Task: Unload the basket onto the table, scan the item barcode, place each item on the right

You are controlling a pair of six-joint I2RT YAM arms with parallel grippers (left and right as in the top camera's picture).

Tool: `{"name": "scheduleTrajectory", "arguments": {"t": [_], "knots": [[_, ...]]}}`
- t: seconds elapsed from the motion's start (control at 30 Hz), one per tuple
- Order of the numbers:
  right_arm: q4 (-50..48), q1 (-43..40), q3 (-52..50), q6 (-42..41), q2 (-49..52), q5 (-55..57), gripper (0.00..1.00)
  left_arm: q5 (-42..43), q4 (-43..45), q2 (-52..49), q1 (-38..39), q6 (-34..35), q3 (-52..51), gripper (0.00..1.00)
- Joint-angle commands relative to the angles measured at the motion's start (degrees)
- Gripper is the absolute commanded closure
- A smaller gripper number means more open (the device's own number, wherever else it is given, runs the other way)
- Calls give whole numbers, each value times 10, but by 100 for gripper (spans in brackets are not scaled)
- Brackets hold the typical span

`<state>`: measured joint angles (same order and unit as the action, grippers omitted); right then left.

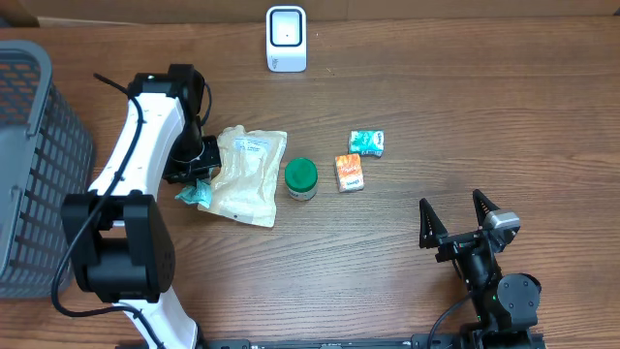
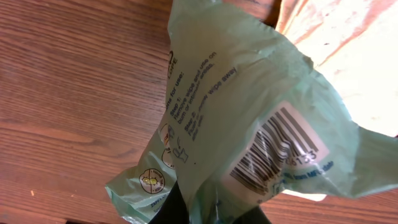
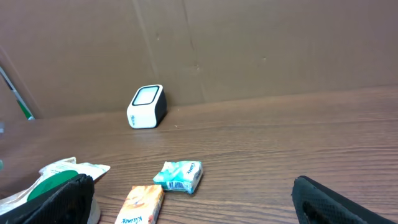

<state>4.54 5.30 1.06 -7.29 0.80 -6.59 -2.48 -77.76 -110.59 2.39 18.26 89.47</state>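
Gripping a crinkled pale-green plastic packet (image 2: 249,112), left tool (image 2: 214,211) clamps shut.
Unscanned; white boxy scanner (image 1: 286,39) well apart; right tool (image 1: 450,208) wide, empty.

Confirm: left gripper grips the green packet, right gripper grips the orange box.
Wrong on the right gripper: it stands open and empty, well apart from the orange box, as the overhead view shows. The left gripper does grip the green packet.
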Motion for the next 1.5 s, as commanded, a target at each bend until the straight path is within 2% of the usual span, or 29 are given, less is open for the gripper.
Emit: {"name": "scheduleTrajectory", "arguments": {"t": [0.0, 0.03, 0.27, 0.47, 0.6, 0.7, 0.8, 1.0, 1.2, 1.47], "knots": [[-2, 1, -6, 2, -5, 5, 0, -11, 3, 3, 3, 2, 2, 58], [-2, 1, -6, 2, -5, 5, 0, -11, 2, 3, 3, 2, 2, 0], [-3, 1, -6, 2, -5, 5, 0, -11, -20, 14, 3, 12, 2, 0], [-3, 1, -6, 2, -5, 6, 0, -11, -18, 77, 3, 10, 8, 0], [-2, 1, -6, 2, -5, 5, 0, -11, -13, 153, -6, -37, 24, 0], [-3, 1, -6, 2, -5, 5, 0, -11, -10, 216, -24, -96, 50, 0], [-2, 1, -6, 2, -5, 5, 0, -12, 4, 275, -56, -148, 78, 0], [-2, 1, -6, 2, -5, 5, 0, -61, 44, 363, -176, -110, 91, 1], [-3, 1, -6, 2, -5, 5, 0, -63, 39, 385, -289, -110, 91, 0], [-3, 1, -6, 2, -5, 6, 0, -115, 43, 369, -310, -110, 91, 0]]}}
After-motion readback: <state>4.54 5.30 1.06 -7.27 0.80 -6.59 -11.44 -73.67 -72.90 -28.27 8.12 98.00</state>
